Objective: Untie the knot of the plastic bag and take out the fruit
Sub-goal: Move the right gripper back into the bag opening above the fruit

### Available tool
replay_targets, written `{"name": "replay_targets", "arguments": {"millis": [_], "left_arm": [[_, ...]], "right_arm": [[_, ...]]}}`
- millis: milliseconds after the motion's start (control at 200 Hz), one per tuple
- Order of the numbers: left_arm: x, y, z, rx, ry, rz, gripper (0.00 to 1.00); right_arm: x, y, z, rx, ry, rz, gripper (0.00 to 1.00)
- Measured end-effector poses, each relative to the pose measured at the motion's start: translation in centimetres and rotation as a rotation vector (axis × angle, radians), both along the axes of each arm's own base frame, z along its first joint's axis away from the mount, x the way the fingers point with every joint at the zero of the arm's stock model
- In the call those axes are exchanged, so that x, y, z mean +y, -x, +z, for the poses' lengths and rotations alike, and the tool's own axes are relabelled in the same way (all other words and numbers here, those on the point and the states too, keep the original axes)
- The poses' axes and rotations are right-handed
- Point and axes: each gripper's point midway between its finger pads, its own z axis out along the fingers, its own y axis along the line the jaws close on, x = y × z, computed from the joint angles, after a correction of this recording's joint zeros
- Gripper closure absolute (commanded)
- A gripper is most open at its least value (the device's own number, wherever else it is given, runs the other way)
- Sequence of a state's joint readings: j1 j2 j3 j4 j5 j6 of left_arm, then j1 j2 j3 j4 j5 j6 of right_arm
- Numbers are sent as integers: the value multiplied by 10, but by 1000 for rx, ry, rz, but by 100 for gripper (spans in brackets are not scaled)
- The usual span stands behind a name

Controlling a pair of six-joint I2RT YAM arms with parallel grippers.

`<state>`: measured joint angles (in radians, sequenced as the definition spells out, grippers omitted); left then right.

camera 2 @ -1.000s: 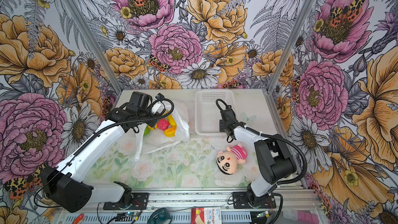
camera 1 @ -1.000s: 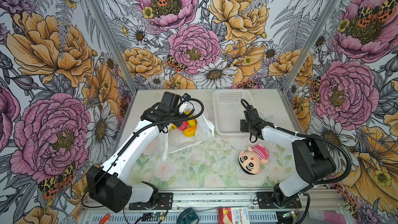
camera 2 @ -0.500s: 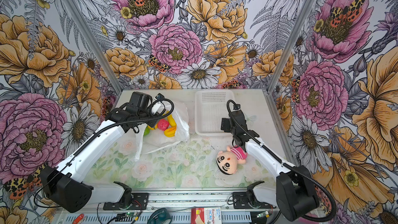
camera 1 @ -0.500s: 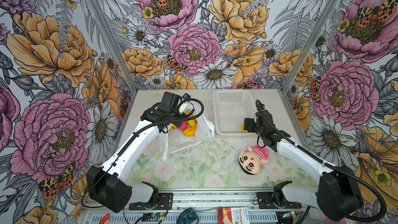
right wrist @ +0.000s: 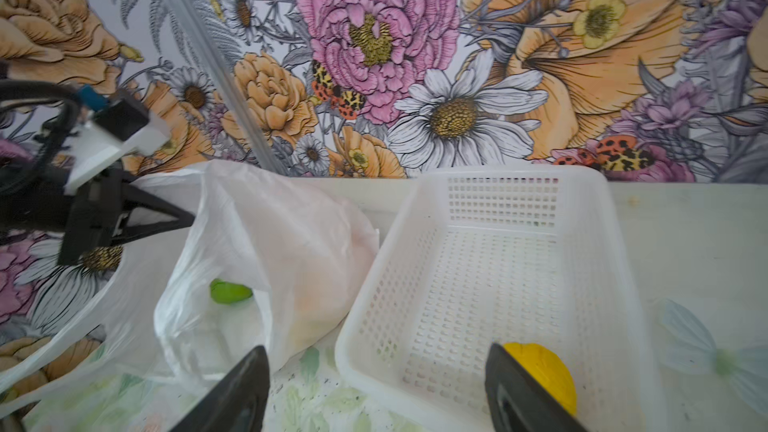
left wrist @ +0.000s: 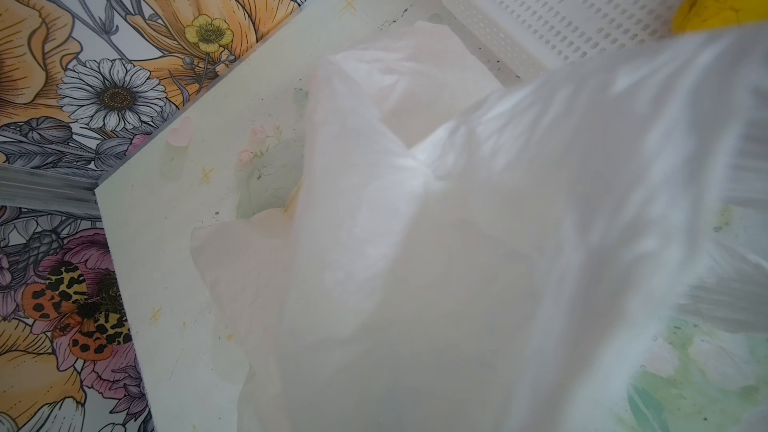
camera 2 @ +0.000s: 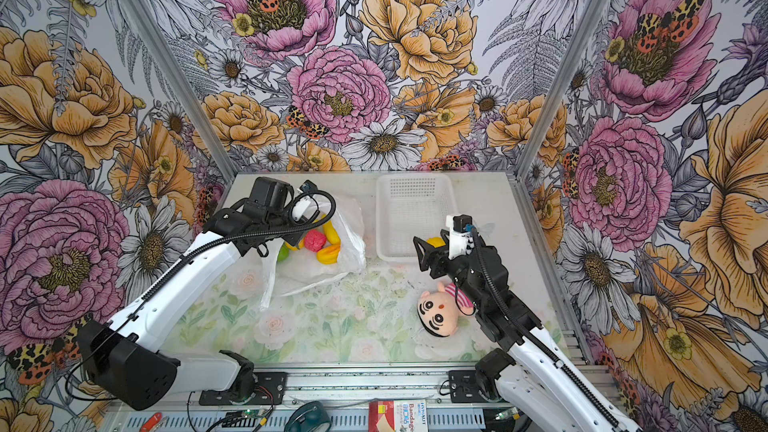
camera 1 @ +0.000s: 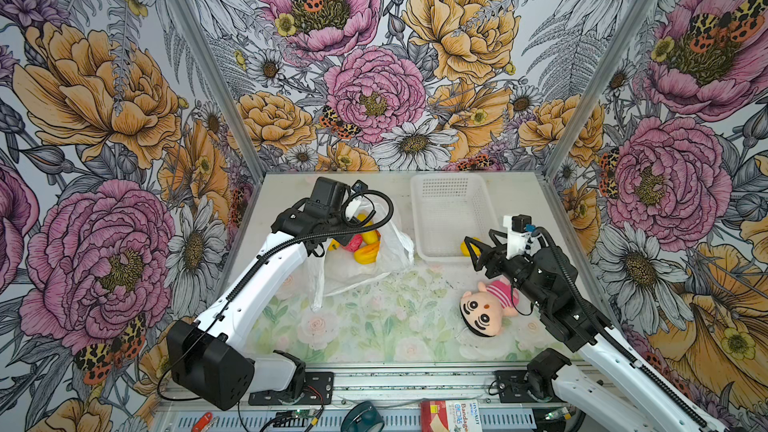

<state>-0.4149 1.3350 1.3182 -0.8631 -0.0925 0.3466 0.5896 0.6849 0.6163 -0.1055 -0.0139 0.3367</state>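
The plastic bag (camera 1: pixel 395 243) lies open at the back left, and the knot is out of view. My left gripper (camera 1: pixel 351 218) is shut on the bag's upper rim and holds it up; in the right wrist view the left gripper (right wrist: pixel 183 218) pinches the film. The left wrist view is filled by the bag (left wrist: pixel 457 243), which hides the jaws. Inside the bag lie fruit: pink-red (camera 1: pixel 352 243), yellow (camera 1: pixel 368 236), orange (camera 1: pixel 366 255), green (right wrist: pixel 230 292). One yellow fruit (right wrist: pixel 544 371) rests in the basket's front corner. My right gripper (right wrist: pixel 374 367) hangs open and empty over the basket's front edge.
The white perforated basket (camera 1: pixel 449 209) stands at the back right, beside the bag. A plush doll (camera 1: pixel 482 313) in a pink striped shirt lies at the front right, under the right arm. Flowered walls close the back and both sides.
The right gripper has opened and drawn back toward the front edge of the basket, and a yellow fruit now lies in the basket's corner. The left arm and bag have not moved.
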Motion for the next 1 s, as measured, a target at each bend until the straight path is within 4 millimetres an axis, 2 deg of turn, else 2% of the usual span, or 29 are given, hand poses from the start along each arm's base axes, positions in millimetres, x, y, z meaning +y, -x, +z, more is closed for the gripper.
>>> {"name": "replay_targets", "arguments": {"millis": [150, 295, 495, 575, 731, 846, 1001], "left_arm": [[0, 0, 0, 0, 0, 0, 100], [0, 0, 0, 0, 0, 0, 100], [0, 0, 0, 0, 0, 0, 100], [0, 0, 0, 0, 0, 0, 100], [0, 0, 0, 0, 0, 0, 100], [0, 0, 0, 0, 0, 0, 100], [0, 0, 0, 0, 0, 0, 100]], "right_arm": [[58, 25, -10, -10, 78, 204, 28], [117, 50, -33, -11, 216, 389, 30], [176, 75, -49, -81, 339, 537, 35], [192, 72, -56, -97, 375, 535, 40], [213, 49, -75, -98, 462, 472, 49], [225, 39, -87, -89, 498, 450, 50], [239, 31, -91, -93, 494, 439, 51]]}}
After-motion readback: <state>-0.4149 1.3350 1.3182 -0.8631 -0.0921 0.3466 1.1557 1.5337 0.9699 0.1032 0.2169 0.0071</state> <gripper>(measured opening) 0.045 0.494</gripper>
